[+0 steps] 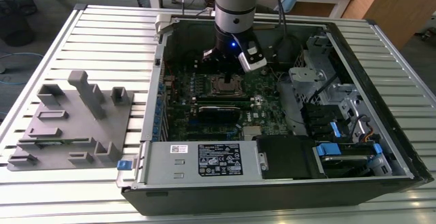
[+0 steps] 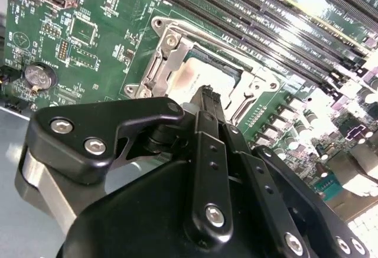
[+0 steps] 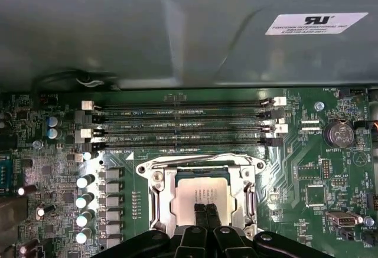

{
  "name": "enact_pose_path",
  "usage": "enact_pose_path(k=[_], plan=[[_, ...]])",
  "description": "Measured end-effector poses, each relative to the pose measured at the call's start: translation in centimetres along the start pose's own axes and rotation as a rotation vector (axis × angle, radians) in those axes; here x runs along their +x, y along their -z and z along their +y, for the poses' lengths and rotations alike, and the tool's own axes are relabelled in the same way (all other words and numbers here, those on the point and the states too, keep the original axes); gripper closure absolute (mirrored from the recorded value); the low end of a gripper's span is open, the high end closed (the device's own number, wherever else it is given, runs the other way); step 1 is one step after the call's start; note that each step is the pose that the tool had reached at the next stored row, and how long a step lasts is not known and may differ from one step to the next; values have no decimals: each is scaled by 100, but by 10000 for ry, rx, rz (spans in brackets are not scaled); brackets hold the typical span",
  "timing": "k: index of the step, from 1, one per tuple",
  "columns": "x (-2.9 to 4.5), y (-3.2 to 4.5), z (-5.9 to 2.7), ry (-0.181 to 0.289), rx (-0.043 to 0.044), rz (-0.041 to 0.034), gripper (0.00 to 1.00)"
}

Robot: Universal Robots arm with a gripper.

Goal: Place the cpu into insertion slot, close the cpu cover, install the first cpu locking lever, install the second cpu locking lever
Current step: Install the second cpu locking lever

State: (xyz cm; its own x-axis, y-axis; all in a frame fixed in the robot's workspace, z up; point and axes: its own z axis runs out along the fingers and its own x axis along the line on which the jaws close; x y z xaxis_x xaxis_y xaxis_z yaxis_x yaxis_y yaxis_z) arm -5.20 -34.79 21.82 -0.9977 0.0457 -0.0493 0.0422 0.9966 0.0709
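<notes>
The cpu [image 3: 201,194] [image 2: 198,76] lies flat in the insertion slot [image 1: 225,85] of the green motherboard, its dull metal top facing up. The cpu cover [image 3: 157,202] [image 2: 167,54] lies down over the slot, and the chip shows through its square window. My gripper [image 3: 206,212] [image 2: 208,94] hangs straight over the chip with its two black fingers pressed together and nothing between them, the tips just above or on the chip's top. In the exterior view the gripper [image 1: 226,72] stands over the slot inside the open computer case.
Long black memory slots [image 3: 183,122] run beside the socket, with a grey case wall [image 3: 177,33] beyond them. A white-labelled power supply [image 1: 218,158] sits at the case's near side, and drive bays [image 1: 340,117] at the exterior view's right. A grey part holder [image 1: 68,122] stands outside the case.
</notes>
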Motion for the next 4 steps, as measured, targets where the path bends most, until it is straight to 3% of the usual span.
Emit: enact_pose_path(k=[4], plan=[[25, -4, -1, -1, 0, 0, 89]])
